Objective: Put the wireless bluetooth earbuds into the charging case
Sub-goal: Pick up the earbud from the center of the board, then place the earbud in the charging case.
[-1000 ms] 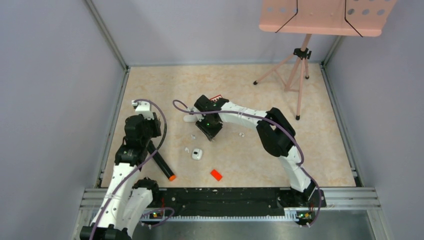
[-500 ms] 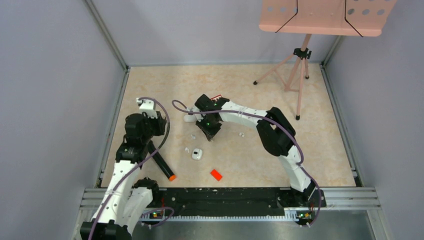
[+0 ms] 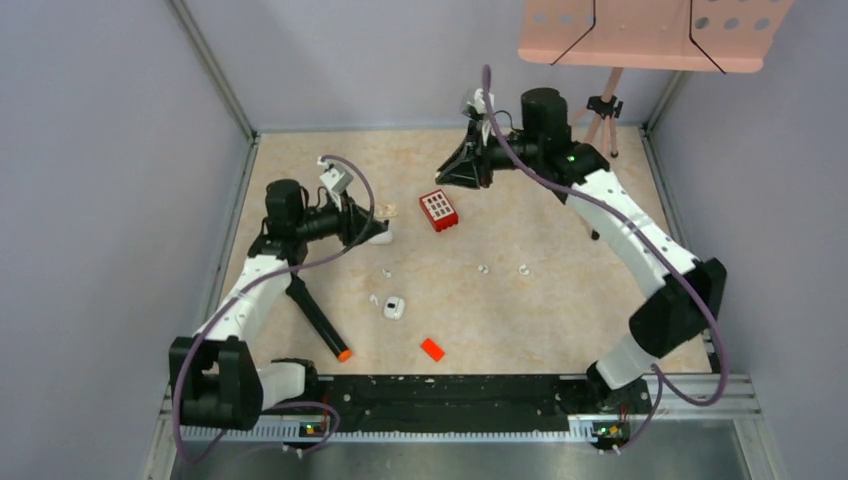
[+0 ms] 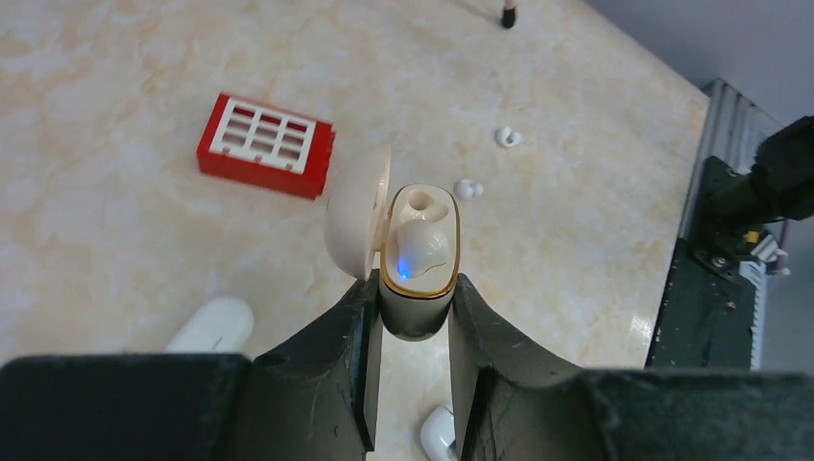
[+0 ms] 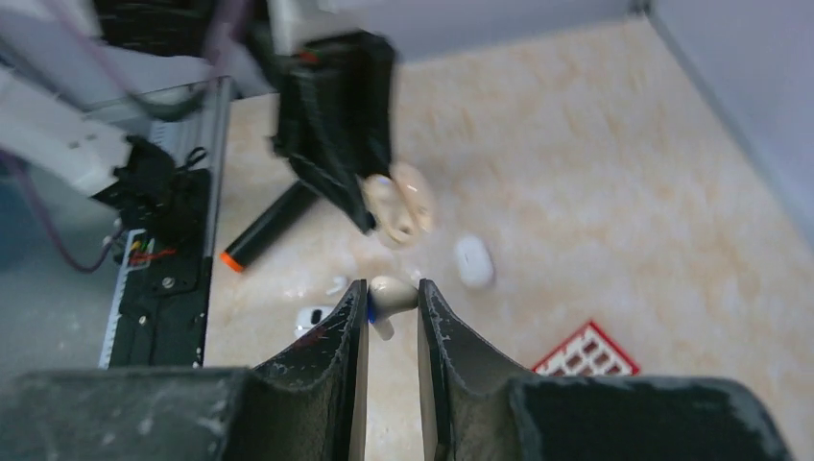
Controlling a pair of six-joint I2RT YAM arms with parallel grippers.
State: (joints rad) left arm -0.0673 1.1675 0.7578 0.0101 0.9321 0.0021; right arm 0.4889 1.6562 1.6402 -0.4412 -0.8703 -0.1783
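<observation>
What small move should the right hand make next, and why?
Probably the right hand should carry its earbud to the open case that the left hand holds, and line it up over the empty socket. The earbud is gripped but apart from the case; that socket is free.

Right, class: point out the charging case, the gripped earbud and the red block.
charging case [image 4: 415, 315]: left wrist view, front wall below the gold rim.
earbud [image 5: 392, 296]: right wrist view, rounded head.
red block [image 4: 266, 144]: left wrist view, white grid top.
</observation>
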